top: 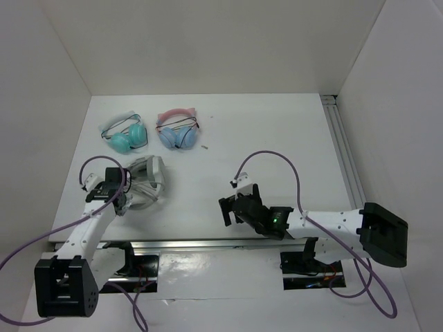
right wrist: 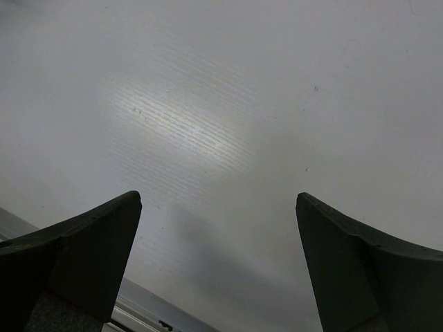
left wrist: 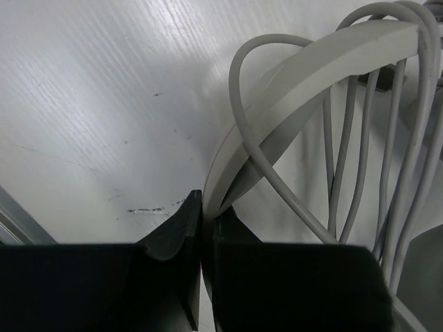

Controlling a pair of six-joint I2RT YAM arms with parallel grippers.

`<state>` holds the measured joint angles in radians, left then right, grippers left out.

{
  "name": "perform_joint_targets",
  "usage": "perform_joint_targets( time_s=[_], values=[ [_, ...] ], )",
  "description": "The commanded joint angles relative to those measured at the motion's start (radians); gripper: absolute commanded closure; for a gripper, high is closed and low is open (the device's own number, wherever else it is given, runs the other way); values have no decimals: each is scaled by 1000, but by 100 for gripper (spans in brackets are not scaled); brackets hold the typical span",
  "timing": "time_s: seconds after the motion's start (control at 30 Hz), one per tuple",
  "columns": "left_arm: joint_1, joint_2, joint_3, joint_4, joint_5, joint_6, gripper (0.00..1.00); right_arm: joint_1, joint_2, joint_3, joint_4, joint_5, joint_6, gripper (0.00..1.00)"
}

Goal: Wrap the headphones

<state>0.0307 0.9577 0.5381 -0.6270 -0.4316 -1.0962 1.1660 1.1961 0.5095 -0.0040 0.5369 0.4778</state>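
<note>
The white-and-grey headphones [top: 147,181] lie at the left of the table, just in front of my left arm. My left gripper [top: 122,201] is shut on the thin end of their wide headband [left wrist: 311,76]; in the left wrist view the jaws [left wrist: 205,207] pinch the band's edge. Several turns of the thin grey cable [left wrist: 360,166] run across the headband, and one loop [left wrist: 239,76] bulges out to the left. My right gripper [top: 227,209] hovers over bare table near the middle, open, with nothing between its fingers [right wrist: 218,207].
A teal pair of headphones [top: 127,136] and a pink-and-blue cat-ear pair [top: 177,131] lie at the back left. A tiny loose piece [top: 205,146] sits beside them. A metal rail [top: 344,159] lines the right edge, another [top: 208,243] the near edge.
</note>
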Motion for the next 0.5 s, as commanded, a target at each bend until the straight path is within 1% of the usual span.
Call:
perform_joint_targets(
  time_s=[0.0, 0.03, 0.1, 0.13, 0.23, 0.27, 0.3, 0.33, 0.37, 0.43, 0.47],
  values=[
    [35, 16, -10, 70, 11, -68, 84, 20, 11, 6, 53, 12, -5, 0],
    [46, 16, -10, 70, 11, -68, 79, 20, 11, 6, 53, 12, -5, 0],
    [57, 26, -23, 82, 22, -59, 73, 20, 11, 6, 53, 12, -5, 0],
    [57, 26, -23, 70, 22, -70, 65, 20, 11, 6, 53, 12, -5, 0],
    [77, 0, -32, 70, 45, -59, 53, 29, 2, 6, 33, 12, -5, 0],
    [77, -13, -32, 47, 54, -59, 35, 41, 2, 15, 23, 12, -5, 0],
    [77, -28, -32, 47, 86, -44, 13, 41, -10, 24, 9, 26, 8, 0],
    [77, -72, -32, 30, 99, -33, 0, 53, -10, 24, -7, 26, 19, 0],
    [77, -100, -32, 14, 99, -33, 0, 67, -22, 38, -42, 44, 19, 0],
    [77, -166, -32, -16, 144, -18, 0, 87, -38, 67, -82, 64, 47, 0],
    [77, -230, -18, -32, 154, -2, 0, 113, -53, 79, -121, 77, 47, 0]
  ],
)
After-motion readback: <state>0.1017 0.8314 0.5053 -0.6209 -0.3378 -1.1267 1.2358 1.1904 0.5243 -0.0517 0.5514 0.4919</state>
